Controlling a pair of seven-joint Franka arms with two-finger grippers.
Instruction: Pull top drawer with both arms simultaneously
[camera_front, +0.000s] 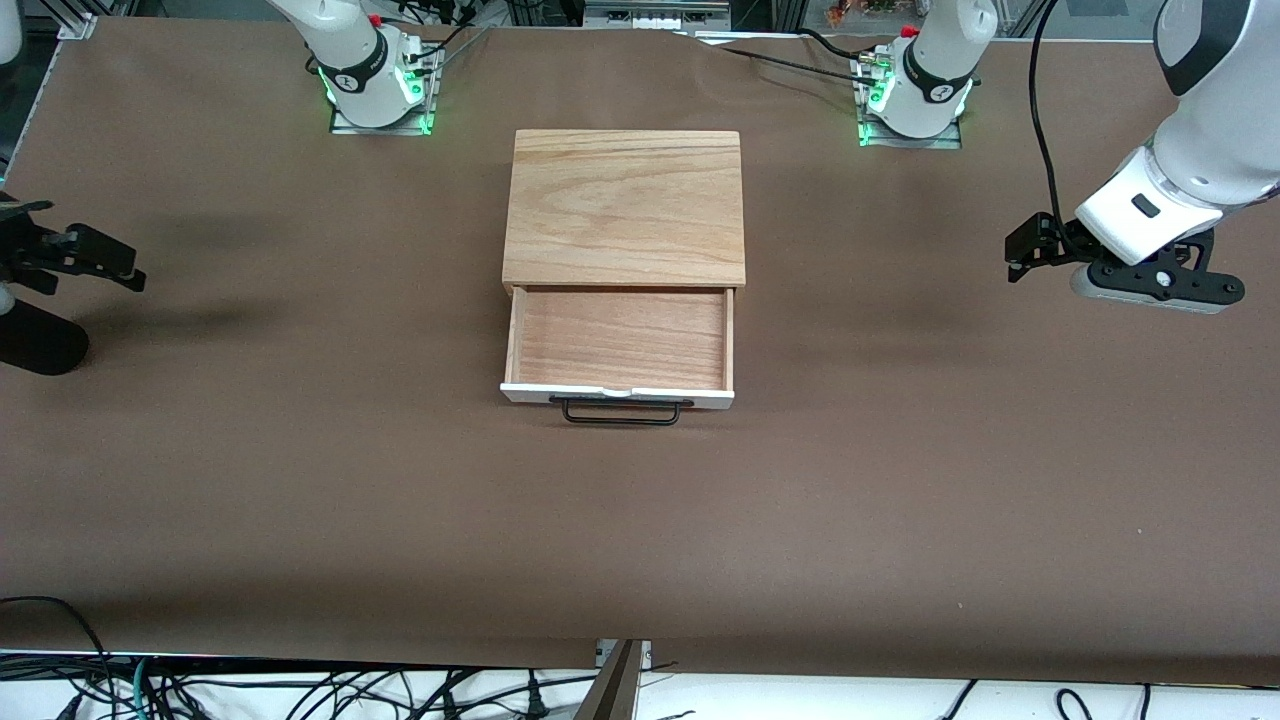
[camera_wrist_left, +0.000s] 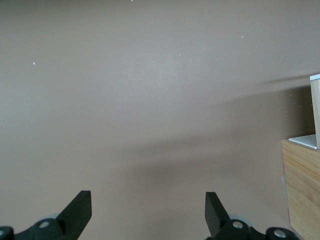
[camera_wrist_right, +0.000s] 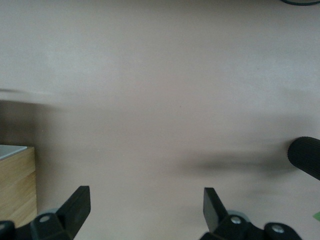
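Note:
The top drawer (camera_front: 620, 340) stands pulled out of the small wooden box (camera_front: 625, 205) toward the front camera. Its light-wood tray is empty, and its white front panel (camera_front: 616, 394) and black bar handle (camera_front: 620, 412) face the front camera. My left gripper (camera_front: 1022, 255) is open and empty over the bare table near the left arm's end, well apart from the drawer. My right gripper (camera_front: 118, 265) is open and empty over the table near the right arm's end. In the left wrist view (camera_wrist_left: 148, 200) and the right wrist view (camera_wrist_right: 146, 196) the fingers stand wide apart over brown table.
A black cylinder (camera_front: 35, 340) lies at the table's edge near my right gripper; it also shows in the right wrist view (camera_wrist_right: 306, 157). A corner of the box shows in the left wrist view (camera_wrist_left: 301, 192) and the right wrist view (camera_wrist_right: 17, 185). Cables lie along the front edge.

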